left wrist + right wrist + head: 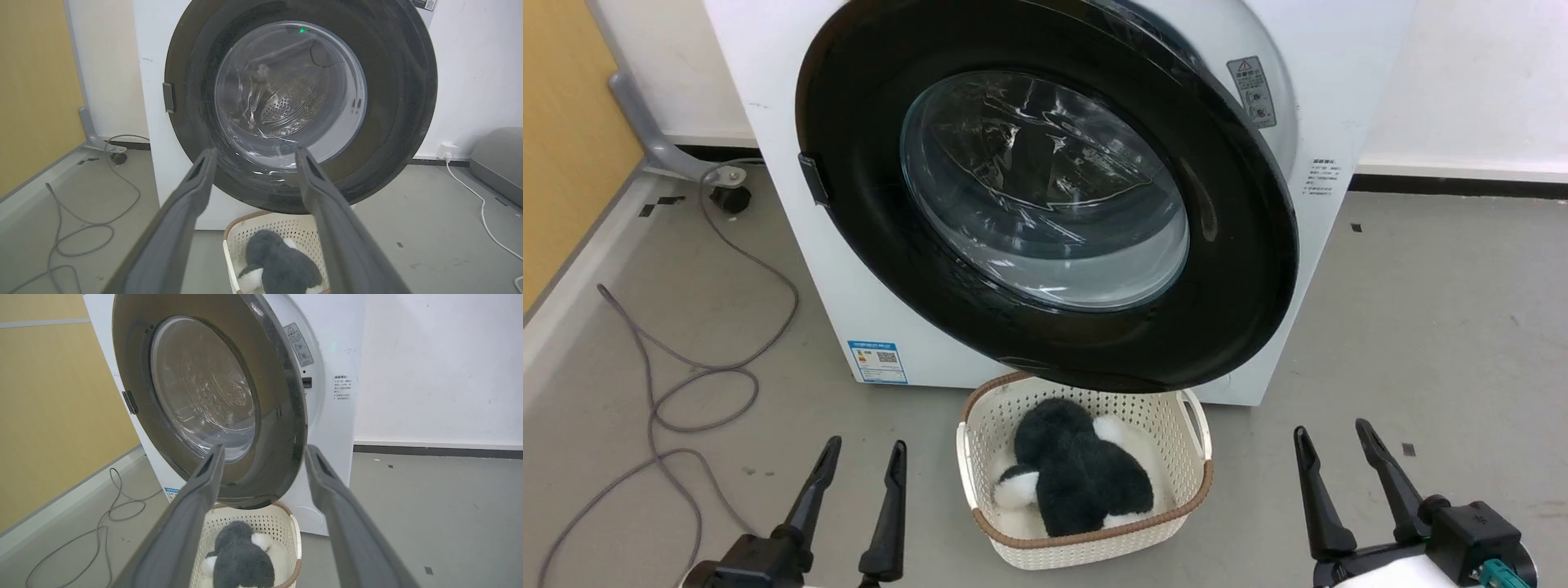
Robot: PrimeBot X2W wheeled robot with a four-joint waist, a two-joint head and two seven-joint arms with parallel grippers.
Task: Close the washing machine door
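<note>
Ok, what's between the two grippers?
In the head view, a cream basket holding a black-and-white plush toy stands on the floor between the left gripper and right gripper.
</note>
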